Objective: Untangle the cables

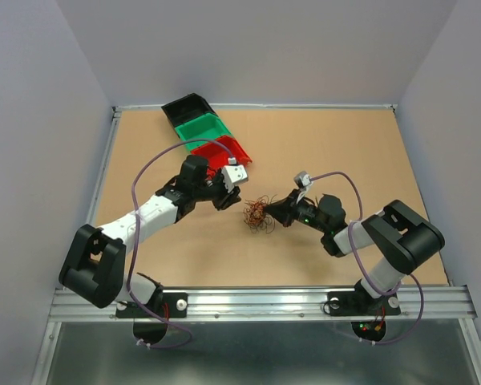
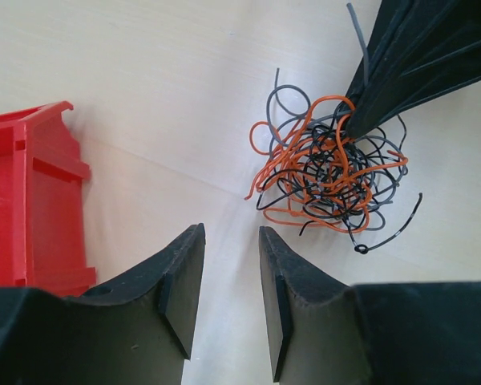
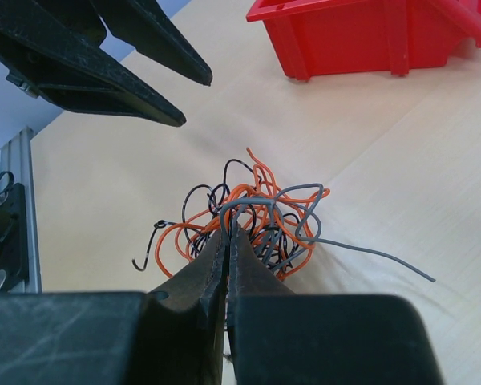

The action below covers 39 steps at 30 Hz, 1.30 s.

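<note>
The cables [image 1: 256, 215] are hanging in one tangled clump of orange, black and grey strands above the middle of the worktop [image 1: 345, 152], between the two arms. The right gripper [image 3: 227, 234] is pressing its fingers together on the near edge of the clump, pinching a few strands at its tips. The left gripper [image 2: 231, 234] is hovering just beside the clump with its fingers spread, touching none of the strands. A red bin [image 2: 32, 200] is sitting close behind the left gripper, with a green bin [image 1: 202, 127] and a black bin [image 1: 188, 108] lining up beyond it.
</note>
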Each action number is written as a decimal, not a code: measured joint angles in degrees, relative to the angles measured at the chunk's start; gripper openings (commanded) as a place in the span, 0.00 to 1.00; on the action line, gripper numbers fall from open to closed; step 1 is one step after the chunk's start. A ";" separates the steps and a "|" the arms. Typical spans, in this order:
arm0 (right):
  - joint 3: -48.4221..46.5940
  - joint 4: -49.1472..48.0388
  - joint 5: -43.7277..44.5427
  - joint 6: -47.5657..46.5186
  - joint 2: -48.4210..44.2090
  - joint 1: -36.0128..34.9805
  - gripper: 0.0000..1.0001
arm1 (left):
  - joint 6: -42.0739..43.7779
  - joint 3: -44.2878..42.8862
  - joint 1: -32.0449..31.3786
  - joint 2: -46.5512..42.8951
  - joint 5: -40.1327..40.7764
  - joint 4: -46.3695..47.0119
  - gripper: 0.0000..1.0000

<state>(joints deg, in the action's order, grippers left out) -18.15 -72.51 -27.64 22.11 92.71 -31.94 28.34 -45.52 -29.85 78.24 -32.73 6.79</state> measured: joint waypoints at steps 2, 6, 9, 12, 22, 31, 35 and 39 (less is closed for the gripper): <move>0.00 -0.07 -0.55 -0.09 0.00 0.00 0.01 | 0.42 -0.02 0.00 0.02 -1.14 -0.48 0.45; 0.02 -0.04 -1.57 -0.07 -0.09 0.00 0.00 | 1.66 -0.02 -0.09 0.02 -2.97 -1.46 0.46; 0.61 -0.02 -2.10 -0.04 -0.74 0.00 0.01 | 2.75 -0.04 -0.74 0.35 -3.23 -2.01 0.46; 1.44 -0.09 -2.49 -0.04 -1.84 -0.04 0.00 | 3.65 -0.26 -2.12 1.60 -3.06 -2.54 0.46; 1.90 -0.17 -3.48 0.13 -2.75 -0.11 0.01 | 4.66 -0.39 -8.39 5.62 3.30 -2.34 0.19; 1.90 -0.17 -4.33 1.11 -2.75 -0.39 0.01 | 3.30 -0.33 -11.04 5.60 10.84 1.81 0.00; 1.92 -0.20 -2.69 1.79 -2.80 -0.39 0.00 | 2.49 2.01 -10.99 2.64 14.36 4.44 0.00; 2.34 -0.04 2.03 2.08 -4.11 -0.39 0.01 | 1.03 4.98 -10.12 -3.37 18.29 6.80 0.00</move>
<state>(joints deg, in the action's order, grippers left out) -15.81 -72.55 -25.61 24.18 88.60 -32.34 29.36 -40.53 -39.97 74.87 -14.44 13.58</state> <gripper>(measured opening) 0.028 0.023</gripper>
